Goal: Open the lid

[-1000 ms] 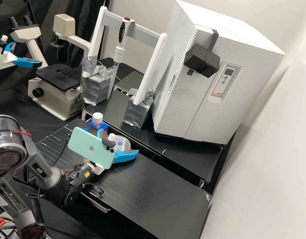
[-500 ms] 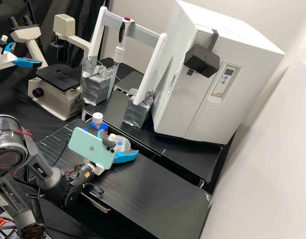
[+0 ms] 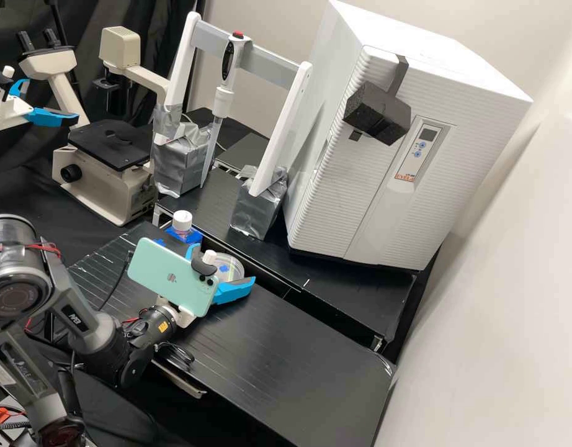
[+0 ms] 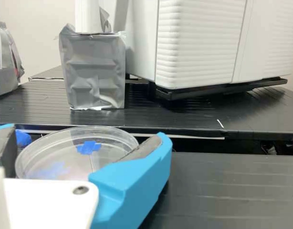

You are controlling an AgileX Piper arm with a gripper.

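Closer together have come the blue fingers (image 3: 234,293) of the gripper (image 3: 222,265) in the high view, but they stand open, on both sides of the clear dish (image 3: 236,265) on the black bench (image 3: 286,354). In the wrist view, blue tape (image 4: 89,147) marks the dish; whether the fingers touch it, I cannot tell.

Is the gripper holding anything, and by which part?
It cannot be told: the gripper is around the clear round dish, but whether it grips the sides is unclear.

The pincer (image 3: 221,267) has 2 blue fingers; the phone (image 3: 171,276) is mint green.
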